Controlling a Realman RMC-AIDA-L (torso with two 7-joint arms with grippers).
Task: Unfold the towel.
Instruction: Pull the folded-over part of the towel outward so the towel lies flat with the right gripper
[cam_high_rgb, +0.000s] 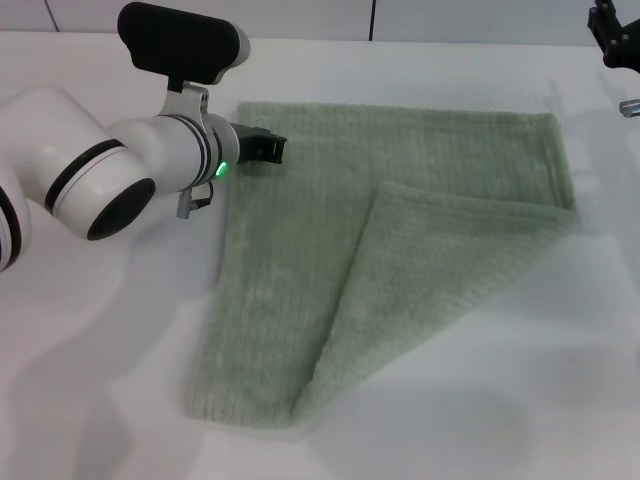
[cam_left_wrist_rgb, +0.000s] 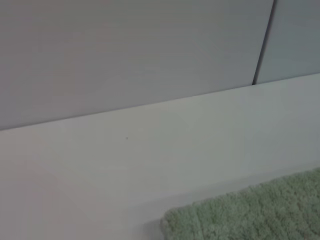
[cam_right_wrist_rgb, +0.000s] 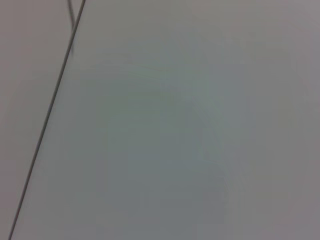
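The pale sage-green towel (cam_high_rgb: 330, 250) lies flat on the white table (cam_high_rgb: 500, 400). Its near right corner is folded diagonally over the middle, making a triangular flap (cam_high_rgb: 420, 270). My left gripper (cam_high_rgb: 268, 148) sits low over the towel's far left corner; its dark tip shows past the white wrist. The left wrist view shows the edge of the towel (cam_left_wrist_rgb: 250, 215), bare table and the grey wall. My right gripper (cam_high_rgb: 615, 35) hangs at the far right edge of the head view, away from the towel. The right wrist view shows only bare surface.
A grey wall (cam_left_wrist_rgb: 125, 50) runs behind the table's far edge. A small metal part (cam_high_rgb: 630, 104) shows at the right edge of the head view. My left arm's white body (cam_high_rgb: 100, 170) covers the table's left side.
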